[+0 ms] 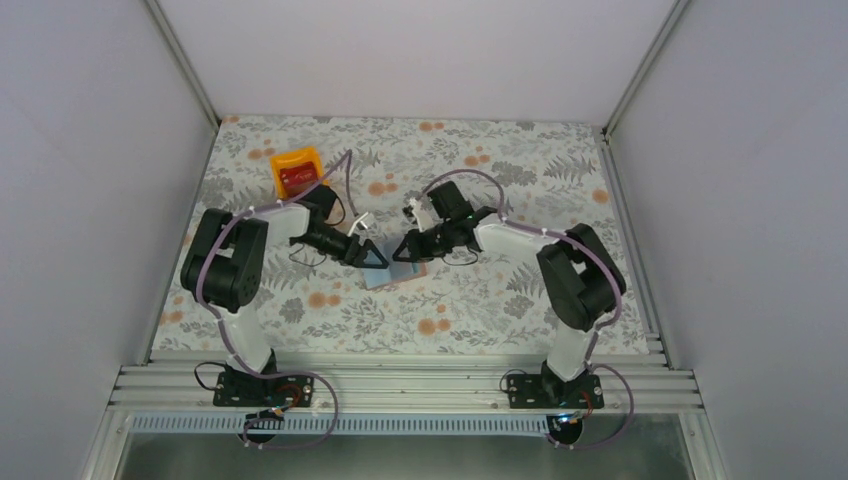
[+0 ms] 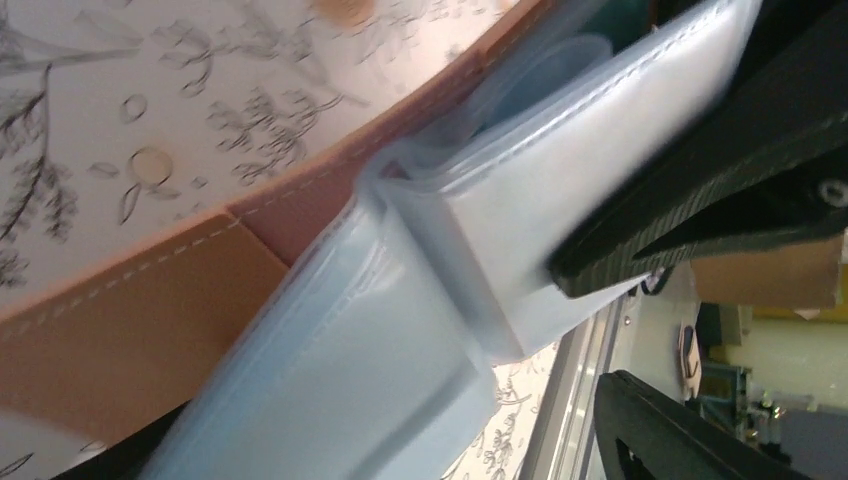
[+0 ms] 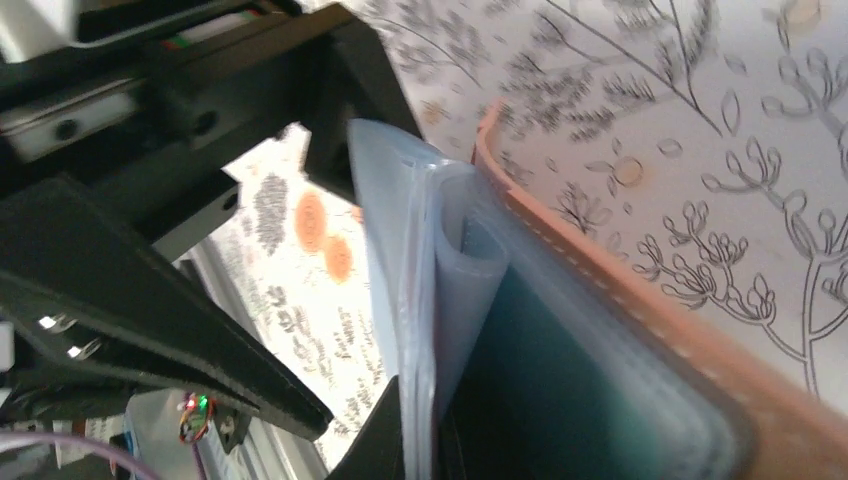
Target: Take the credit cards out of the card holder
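Observation:
The card holder [image 1: 396,277] lies open mid-table, with a tan cover [image 2: 130,330] and pale blue plastic sleeves [image 2: 400,340]. A teal credit card [image 3: 600,380] sits inside a sleeve against the tan cover [image 3: 650,315]. Red credit cards [image 1: 297,177] lie in the orange tray. My right gripper [image 3: 445,440] is shut on the edge of a bunch of sleeves and holds them up from the cover. One of its fingers [image 2: 700,200] shows in the left wrist view. My left gripper [image 1: 374,257] stands open, its fingers straddling the sleeves from the left.
The orange tray [image 1: 281,161] stands at the back left, beyond the left arm. The two grippers meet nose to nose over the holder on the floral cloth [image 1: 500,300]. A metal rail [image 1: 400,385] runs along the near edge.

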{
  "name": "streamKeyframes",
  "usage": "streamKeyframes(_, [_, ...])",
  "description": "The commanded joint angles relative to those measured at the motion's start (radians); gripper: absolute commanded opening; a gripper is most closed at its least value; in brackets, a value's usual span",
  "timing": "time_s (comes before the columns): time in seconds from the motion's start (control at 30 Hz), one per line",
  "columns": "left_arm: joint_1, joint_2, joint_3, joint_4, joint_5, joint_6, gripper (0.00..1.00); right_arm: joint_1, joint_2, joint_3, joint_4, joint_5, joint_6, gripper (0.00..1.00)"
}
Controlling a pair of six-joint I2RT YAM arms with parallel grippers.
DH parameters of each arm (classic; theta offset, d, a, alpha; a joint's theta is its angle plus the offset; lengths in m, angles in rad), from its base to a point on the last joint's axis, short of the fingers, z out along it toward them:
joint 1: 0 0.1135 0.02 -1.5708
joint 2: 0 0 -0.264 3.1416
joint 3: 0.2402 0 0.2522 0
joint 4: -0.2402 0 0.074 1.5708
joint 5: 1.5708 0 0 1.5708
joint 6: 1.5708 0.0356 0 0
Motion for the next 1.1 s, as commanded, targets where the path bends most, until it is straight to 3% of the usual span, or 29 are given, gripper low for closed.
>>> streamKeyframes(0.0, [0.019,-0.076,0.043,-0.044,0.13,0.097,0.83,-0.032,-0.131,0.03,-0.019,-0.122,-0.154,0.04])
streamKeyframes(0.4, [0.062,-0.222,0.25,-0.347,0.283,0.377,1.0,-0.07,-0.363,0.135,-0.072,-0.297,-0.309,0.04])
streamKeyframes(0.57, [0.062,-0.253,0.379,-0.426,0.293,0.417,0.97,-0.07,-0.394,0.195,-0.085,-0.279,-0.312,0.04])
streamKeyframes(0.67, [0.062,-0.285,0.417,-0.423,0.283,0.408,0.78,-0.07,-0.416,0.201,-0.072,-0.251,-0.301,0.04])
streamKeyframes(0.73, [0.062,-0.302,0.433,-0.424,0.278,0.401,0.53,-0.071,-0.434,0.2,-0.063,-0.217,-0.292,0.04])
streamKeyframes(0.87, [0.061,-0.324,0.46,-0.442,0.274,0.402,0.14,-0.073,-0.445,0.209,-0.055,-0.203,-0.286,0.05])
streamKeyframes(0.9, [0.062,-0.327,0.469,-0.446,0.271,0.405,0.05,-0.073,-0.443,0.224,-0.072,-0.205,-0.3,0.09])
streamKeyframes(1.07, [0.062,-0.344,0.563,-0.489,0.165,0.42,0.02,-0.094,-0.482,0.251,-0.149,-0.112,-0.386,0.45])
